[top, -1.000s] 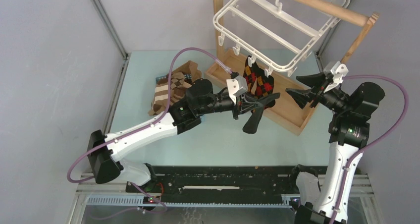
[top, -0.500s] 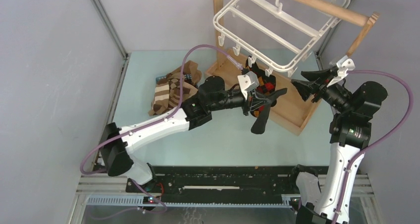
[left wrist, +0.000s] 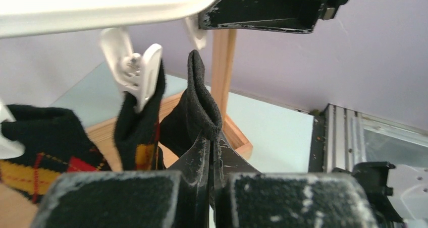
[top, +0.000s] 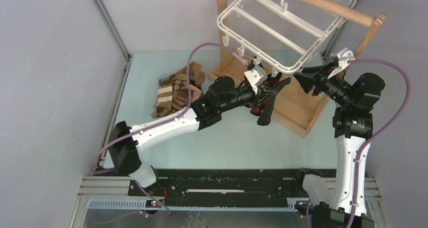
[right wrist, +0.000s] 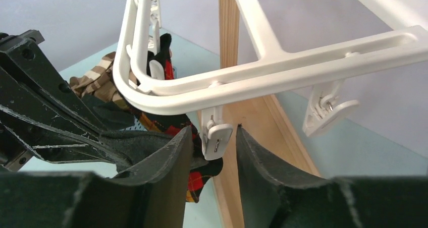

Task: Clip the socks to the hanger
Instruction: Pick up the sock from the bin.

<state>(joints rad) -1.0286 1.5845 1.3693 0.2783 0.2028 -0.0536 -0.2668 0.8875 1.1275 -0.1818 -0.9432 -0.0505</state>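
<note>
Black sock (left wrist: pixel 202 102) between left jaws

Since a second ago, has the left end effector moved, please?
Yes. The left end effector, gripping the black sock, has shifted rightward and up the view, closer to the hanger's clips.

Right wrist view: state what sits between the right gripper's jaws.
A small white clip hanging from the hanger, flanked by both jaws; the right wrist view shows it.

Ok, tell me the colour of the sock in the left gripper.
Plain black sock, pinched in the left gripper; left wrist view shows it best.
</note>
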